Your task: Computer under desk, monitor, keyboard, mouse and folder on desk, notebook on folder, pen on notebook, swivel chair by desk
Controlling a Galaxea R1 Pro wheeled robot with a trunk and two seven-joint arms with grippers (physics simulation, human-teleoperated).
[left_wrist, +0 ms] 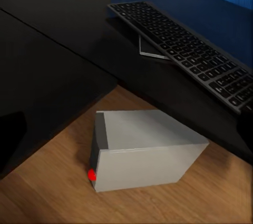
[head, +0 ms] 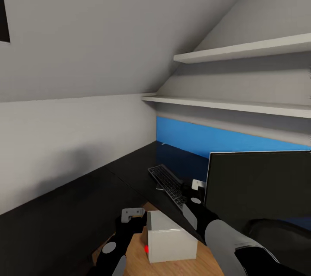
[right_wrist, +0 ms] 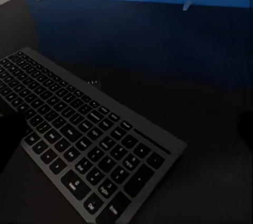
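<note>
The keyboard is seen on the black worktop, the computer on the floor; neither tool's opening can be told.

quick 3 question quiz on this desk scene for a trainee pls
1. True or false: the computer stands on the wooden floor, not on the desk.
2. What lies on the desk beside the monitor?
3. The light on the computer's front is: A green, B red, C blue.

Key: 1 true. 2 the keyboard. 3 B.
</note>
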